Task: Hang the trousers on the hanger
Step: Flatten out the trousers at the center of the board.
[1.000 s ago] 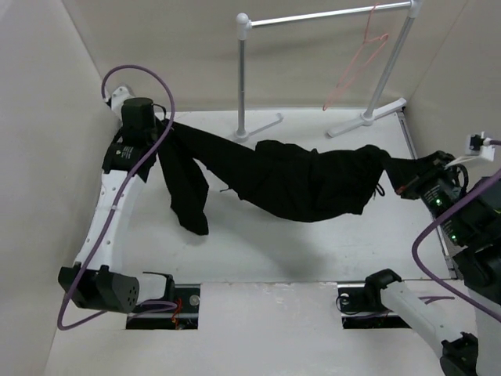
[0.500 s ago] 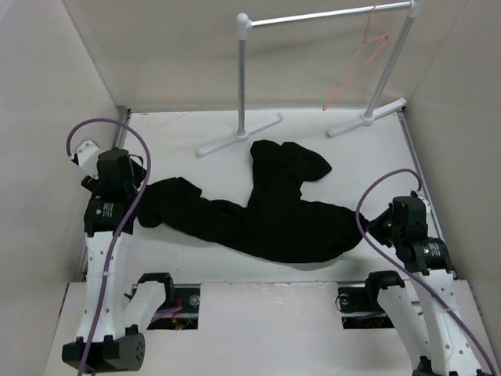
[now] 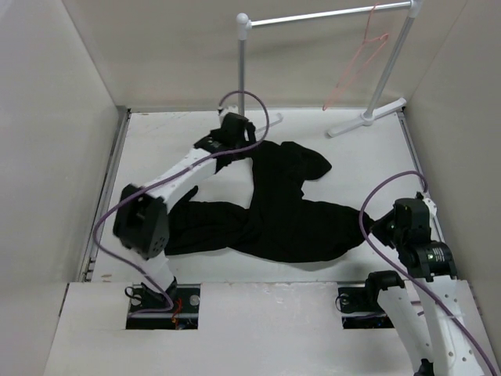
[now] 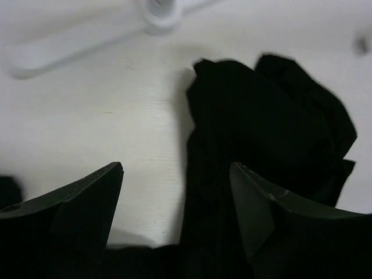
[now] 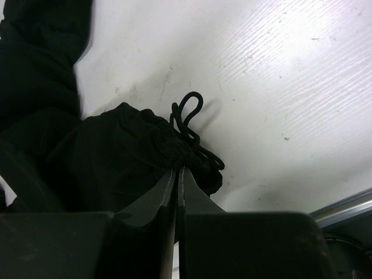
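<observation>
Soft, even overhead light fills the top view. The white table (image 3: 156,149) is bright, and the trousers (image 3: 274,223) read as a black mass with little fold detail and a faint shadow along their near edge. The left wrist view is blurred and washed pale, with the rack foot (image 4: 64,46) out of focus. The right wrist view is sharper, with glare at upper right.

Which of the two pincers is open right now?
The left pincer: its jaws stand wide apart above the trousers, while the right pincer is shut on the trousers' drawstring end.
</observation>
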Available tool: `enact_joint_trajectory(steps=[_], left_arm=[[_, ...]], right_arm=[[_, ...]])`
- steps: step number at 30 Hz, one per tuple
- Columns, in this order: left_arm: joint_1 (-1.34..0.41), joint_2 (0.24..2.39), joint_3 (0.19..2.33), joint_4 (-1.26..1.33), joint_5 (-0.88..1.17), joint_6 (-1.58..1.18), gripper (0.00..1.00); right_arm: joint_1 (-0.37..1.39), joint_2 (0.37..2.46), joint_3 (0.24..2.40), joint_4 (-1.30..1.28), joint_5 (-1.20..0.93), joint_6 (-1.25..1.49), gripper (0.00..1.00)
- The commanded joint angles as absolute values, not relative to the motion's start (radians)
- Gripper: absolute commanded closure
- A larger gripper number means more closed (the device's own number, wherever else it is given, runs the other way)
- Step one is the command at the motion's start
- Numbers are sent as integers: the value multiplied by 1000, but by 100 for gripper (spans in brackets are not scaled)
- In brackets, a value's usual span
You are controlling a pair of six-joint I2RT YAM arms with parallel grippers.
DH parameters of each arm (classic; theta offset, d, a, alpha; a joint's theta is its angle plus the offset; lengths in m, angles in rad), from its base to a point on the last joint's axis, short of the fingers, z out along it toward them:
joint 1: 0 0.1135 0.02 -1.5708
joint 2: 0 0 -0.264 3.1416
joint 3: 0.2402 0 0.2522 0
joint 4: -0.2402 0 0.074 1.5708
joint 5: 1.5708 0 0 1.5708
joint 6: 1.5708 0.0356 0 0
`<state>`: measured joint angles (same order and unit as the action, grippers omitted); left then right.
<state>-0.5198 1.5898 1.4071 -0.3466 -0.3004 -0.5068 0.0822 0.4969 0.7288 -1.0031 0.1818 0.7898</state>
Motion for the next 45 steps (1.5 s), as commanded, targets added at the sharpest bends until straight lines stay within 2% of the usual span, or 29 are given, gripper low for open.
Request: enact_joint_trajectory(steps=[1, 9, 11, 12, 13, 14, 15, 16, 18, 24, 28, 29, 31, 33, 34, 37, 40, 45], left_arm=[[-554, 1859, 1602, -180, -79, -471, 22], [-573, 2198, 1908, -150, -81, -422, 14], [-571, 2270, 1963, -172, -87, -419, 16], [-568, 2298, 1980, -192, -92, -420, 21], [-564, 2313, 1985, -204, -92, -425, 36], [-562, 2310, 1967, -206, -87, -433, 60], [-561, 2281, 1926, -196, -94, -446, 77], [-561, 2235, 1878, -183, -103, -462, 86], [-561, 2086, 1739, -106, -120, -497, 90], [-545, 1491, 1329, 29, -265, -541, 91], [-582, 1055, 948, -27, -501, -589, 85], [-609, 967, 855, -96, -570, -629, 77], [-634, 838, 729, -277, -662, -722, 54], [-601, 749, 698, -464, -707, -797, 26], [-563, 720, 709, -518, -719, -808, 20], [-423, 704, 770, -490, -684, -732, 16], [-271, 790, 822, -382, -553, -669, 16], [-33, 986, 896, -258, -362, -693, 21]], right_arm=[[117, 492, 759, -983, 137, 804, 98], [200, 474, 739, -983, 114, 836, 98], [232, 469, 735, -989, 124, 859, 98], [245, 465, 735, -991, 129, 867, 98], [254, 457, 732, -988, 132, 874, 98], [258, 450, 729, -985, 132, 883, 98], [261, 446, 727, -983, 132, 888, 98], [262, 443, 724, -983, 132, 890, 98], [262, 440, 713, -974, 129, 890, 98], [265, 431, 698, -927, 114, 893, 98], [258, 414, 695, -966, 124, 894, 100], [249, 410, 689, -977, 129, 896, 100], [213, 411, 680, -974, 132, 896, 100], [186, 440, 684, -969, 121, 887, 100], [177, 462, 689, -965, 112, 881, 100], [173, 500, 703, -934, 104, 848, 100], [171, 514, 710, -919, 110, 833, 99], [166, 519, 709, -900, 109, 824, 99]])
